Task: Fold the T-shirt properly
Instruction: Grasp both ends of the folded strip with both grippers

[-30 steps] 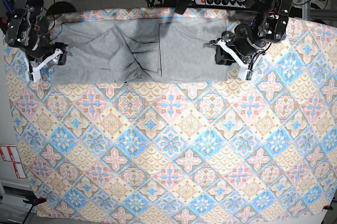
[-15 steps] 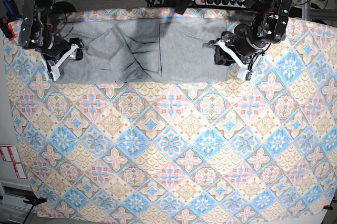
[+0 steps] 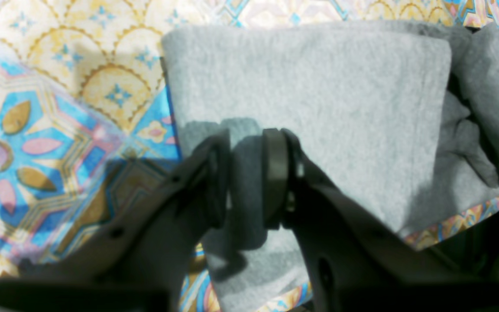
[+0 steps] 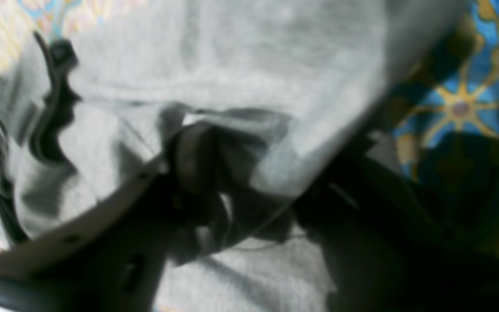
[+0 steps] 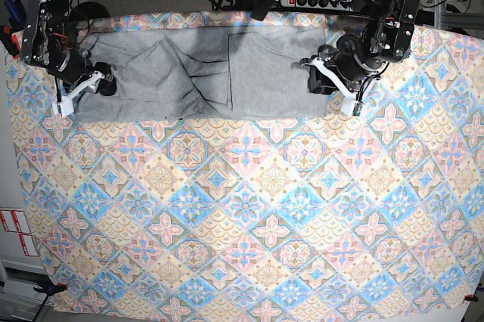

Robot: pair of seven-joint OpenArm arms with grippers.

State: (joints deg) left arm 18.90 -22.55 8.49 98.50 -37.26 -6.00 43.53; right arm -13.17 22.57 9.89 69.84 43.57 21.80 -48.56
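Compared with a second ago, right gripper [image 4: 236, 173] moved onto T-shirt [image 5: 204, 72] edge and now closing, grasp unclear; left gripper [image 3: 245, 177] hovering over its edge, part open.

Matt fuzzy cotton T-shirt [image 3: 310, 91], printed tablecloth [image 5: 249, 224]

Black jointed arms, exposed cabling; left tool [image 5: 330, 80] and right tool [image 5: 76, 88] with black fingers, dark pads.

A patterned tablecloth [image 5: 249, 216] and a power strip [image 5: 321, 1].
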